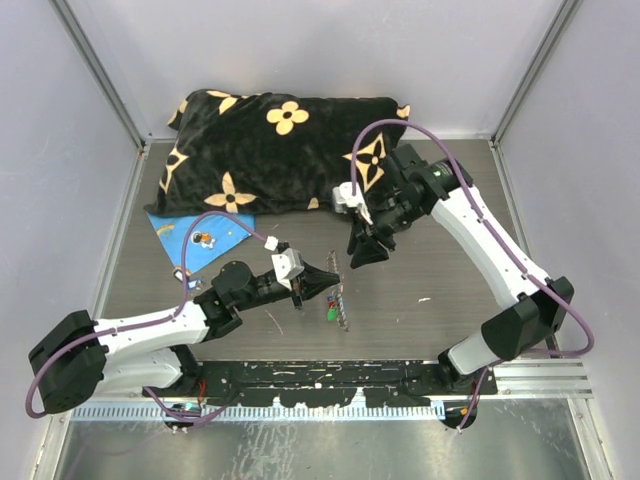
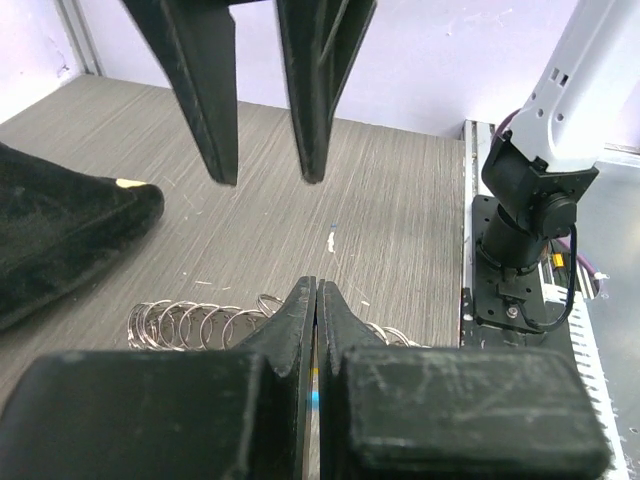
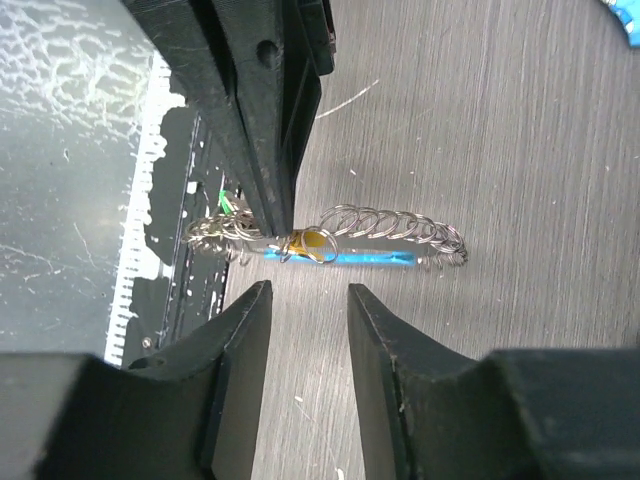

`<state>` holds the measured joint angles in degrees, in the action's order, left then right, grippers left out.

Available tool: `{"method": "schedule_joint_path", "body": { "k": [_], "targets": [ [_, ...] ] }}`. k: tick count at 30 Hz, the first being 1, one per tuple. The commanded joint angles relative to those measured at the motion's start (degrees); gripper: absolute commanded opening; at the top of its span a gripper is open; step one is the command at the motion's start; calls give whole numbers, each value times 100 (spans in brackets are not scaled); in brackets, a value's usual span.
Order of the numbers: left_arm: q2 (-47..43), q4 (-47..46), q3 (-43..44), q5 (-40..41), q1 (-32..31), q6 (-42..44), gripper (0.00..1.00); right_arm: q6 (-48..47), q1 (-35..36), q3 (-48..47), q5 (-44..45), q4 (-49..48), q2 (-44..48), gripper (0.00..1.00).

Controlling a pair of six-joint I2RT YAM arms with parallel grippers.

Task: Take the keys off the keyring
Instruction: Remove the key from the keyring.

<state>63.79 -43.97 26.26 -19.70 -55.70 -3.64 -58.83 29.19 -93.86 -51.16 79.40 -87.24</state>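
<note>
The keyring [image 3: 400, 226], a grey chain of wire loops with a light-blue section, hangs above the table [image 1: 420, 270] between both arms. A yellow-headed key [image 3: 314, 242] hangs at its middle and a green one [image 3: 226, 201] at its end; red and green keys [image 1: 329, 308] show from above. My left gripper [image 2: 316, 285] is shut, its tips pinched on the keyring [image 2: 185, 322] beside the yellow key. My right gripper [image 3: 305, 292] hovers just short of the ring, open, with nothing between its fingers. In the left wrist view its fingers [image 2: 215, 110] hang opposite.
A black pillow with tan flowers [image 1: 280, 150] fills the back of the table. A blue flat sheet [image 1: 190, 235] with small bits on it lies at the left. The black base rail [image 1: 320, 375] runs along the near edge.
</note>
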Motion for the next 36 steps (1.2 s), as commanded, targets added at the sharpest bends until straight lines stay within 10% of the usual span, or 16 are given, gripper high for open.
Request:
{"method": "schedule_joint_path", "body": {
  "k": [1, 11, 36],
  "targets": [
    [-240, -788, 18, 196, -2, -116, 0, -251, -336, 472, -1058, -358, 552, 44],
    [-225, -805, -37, 324, -4, -155, 0, 1250, -497, 3089, -1591, -3618, 1828, 60],
    [-219, -736, 19, 372, -3, -137, 0, 1944, -397, 3767, -1982, -4820, 1669, 33]
  ]
}}
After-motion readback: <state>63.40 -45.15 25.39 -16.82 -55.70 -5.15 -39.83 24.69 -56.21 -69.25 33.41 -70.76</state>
